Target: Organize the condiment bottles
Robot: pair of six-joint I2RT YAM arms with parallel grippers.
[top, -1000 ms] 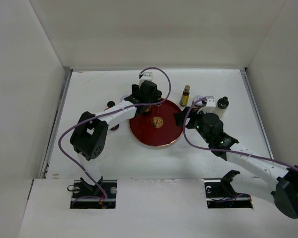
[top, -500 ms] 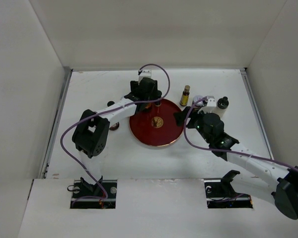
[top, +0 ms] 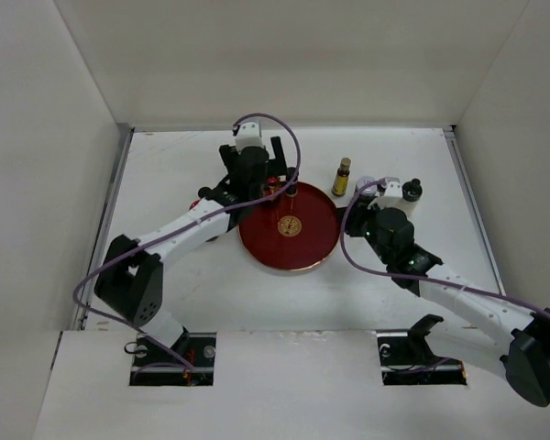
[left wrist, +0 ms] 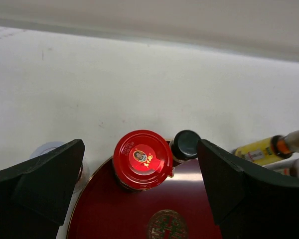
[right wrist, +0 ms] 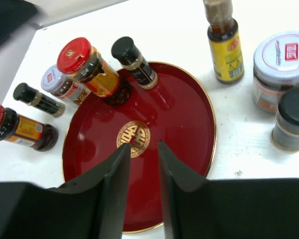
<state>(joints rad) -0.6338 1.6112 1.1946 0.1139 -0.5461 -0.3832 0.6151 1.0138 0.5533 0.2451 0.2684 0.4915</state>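
A red-capped jar (left wrist: 142,159) stands on the far left part of the round dark-red tray (right wrist: 182,117). A black-capped bottle (right wrist: 134,62) stands right beside it on the tray. My left gripper (left wrist: 139,191) hangs above and just behind the jar, open wide and holding nothing. My right gripper (right wrist: 143,145) hovers over the tray's right rim, its jaws drawn in to a narrow gap with nothing between them. Off the tray to the left are a white-lidded jar (right wrist: 57,82), a small black-capped bottle (right wrist: 35,98) and a red-capped bottle (right wrist: 20,130).
Right of the tray stand a slim amber bottle (right wrist: 223,42), another white-lidded jar (right wrist: 280,67) and a black-capped jar (right wrist: 292,119). White walls close in the table at the back and on both sides.
My left gripper has opened wide and lifted up, leaving the red-capped jar on the tray. My right gripper's jaws have narrowed from wide open.
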